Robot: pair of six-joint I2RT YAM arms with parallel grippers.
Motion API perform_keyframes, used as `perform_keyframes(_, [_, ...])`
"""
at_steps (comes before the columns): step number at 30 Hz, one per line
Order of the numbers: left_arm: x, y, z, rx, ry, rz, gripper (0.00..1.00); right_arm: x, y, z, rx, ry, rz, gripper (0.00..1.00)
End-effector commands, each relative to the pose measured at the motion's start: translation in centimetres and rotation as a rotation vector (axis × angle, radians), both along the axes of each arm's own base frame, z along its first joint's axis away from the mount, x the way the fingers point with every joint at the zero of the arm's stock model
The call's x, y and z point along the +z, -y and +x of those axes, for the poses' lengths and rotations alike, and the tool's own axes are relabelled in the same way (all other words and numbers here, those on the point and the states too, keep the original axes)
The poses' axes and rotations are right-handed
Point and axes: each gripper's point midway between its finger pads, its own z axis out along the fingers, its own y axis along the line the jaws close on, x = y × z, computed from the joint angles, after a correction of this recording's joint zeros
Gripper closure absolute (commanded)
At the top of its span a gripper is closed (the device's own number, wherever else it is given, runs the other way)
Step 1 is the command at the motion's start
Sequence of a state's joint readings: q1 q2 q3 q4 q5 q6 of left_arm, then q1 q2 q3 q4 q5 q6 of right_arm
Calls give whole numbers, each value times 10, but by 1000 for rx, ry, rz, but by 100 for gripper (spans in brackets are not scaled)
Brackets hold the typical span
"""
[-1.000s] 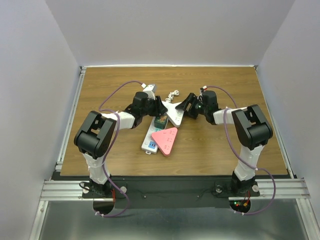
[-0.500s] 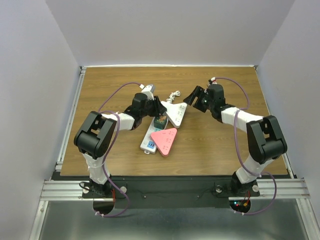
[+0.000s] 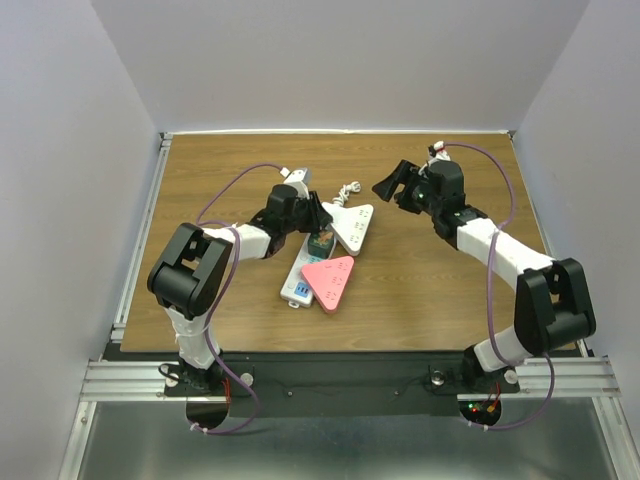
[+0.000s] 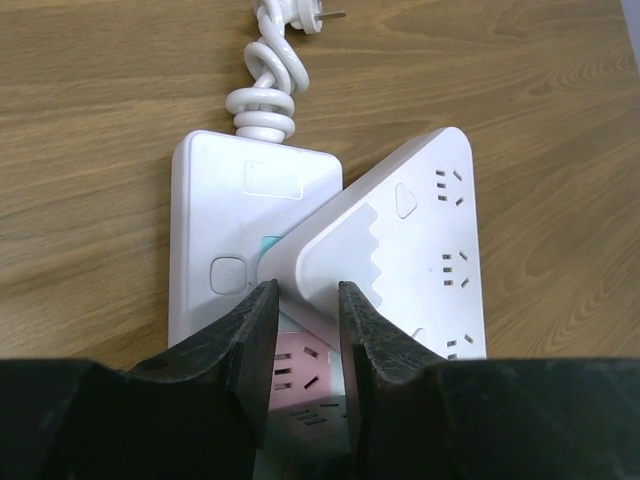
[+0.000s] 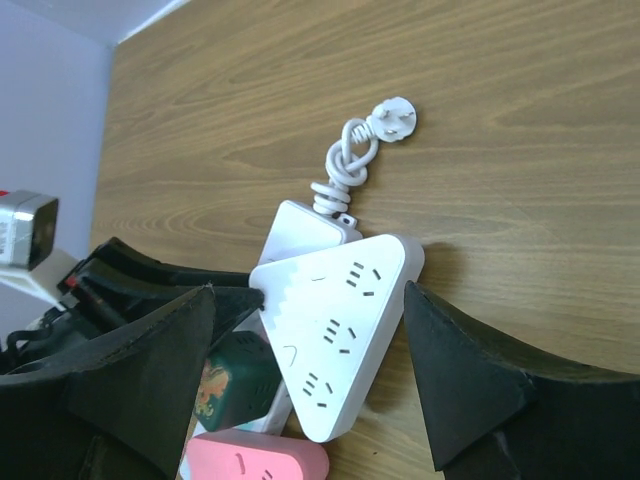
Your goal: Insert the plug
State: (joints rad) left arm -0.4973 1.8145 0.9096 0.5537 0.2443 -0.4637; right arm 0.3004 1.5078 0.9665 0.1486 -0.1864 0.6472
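Note:
A white plug (image 3: pixel 348 188) (image 4: pixel 300 15) (image 5: pixel 393 112) on a coiled cord lies loose on the table behind a long white power strip (image 3: pixel 297 278) (image 4: pixel 220 220). Across that strip lies a white triangular power strip (image 3: pixel 355 225) (image 4: pixel 410 260) (image 5: pixel 335 330). My left gripper (image 3: pixel 318 213) (image 4: pixel 305 290) is shut on the triangle's near corner. A dark green cube adapter (image 3: pixel 322 242) (image 5: pixel 235 385) sits on the long strip beside it. My right gripper (image 3: pixel 390 185) (image 5: pixel 310 290) hangs open to the right of the triangle, touching nothing.
A pink triangular power strip (image 3: pixel 332 282) (image 5: pixel 255 462) lies over the near end of the long strip. The wooden table (image 3: pixel 450 290) has metal rails along its left and right edges and grey walls around it.
My left jaws have closed on the triangular strip's corner. My right gripper has pulled back from the strip, up and to the right, with its jaws widening.

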Motion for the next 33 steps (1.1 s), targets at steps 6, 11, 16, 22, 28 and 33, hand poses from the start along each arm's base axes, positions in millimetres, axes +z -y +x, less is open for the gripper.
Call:
perform_keyframes(6, [-119,-75,-83,40,-424,452,86,41,18,-8,-31,116,-40,16])
perform_keyframes(11, [-125,-75,-90,42,-436,516,88,46,24,-11,-33,132,-46,15])
perform_keyframes(16, [-126,-69,-90,33,-433,519,89,45,27,-14,-34,128,-43,15])
perform_keyframes(22, [-92,-59,-71,52,-343,463,67,56,29,-17,-34,150,-39,14])
perform_keyframes(28, [-56,-43,-47,64,-266,400,44,66,30,-20,-35,165,-40,9])
perform_keyframes(33, [-16,-35,-29,80,-179,343,35,73,32,-26,-40,176,-42,6])
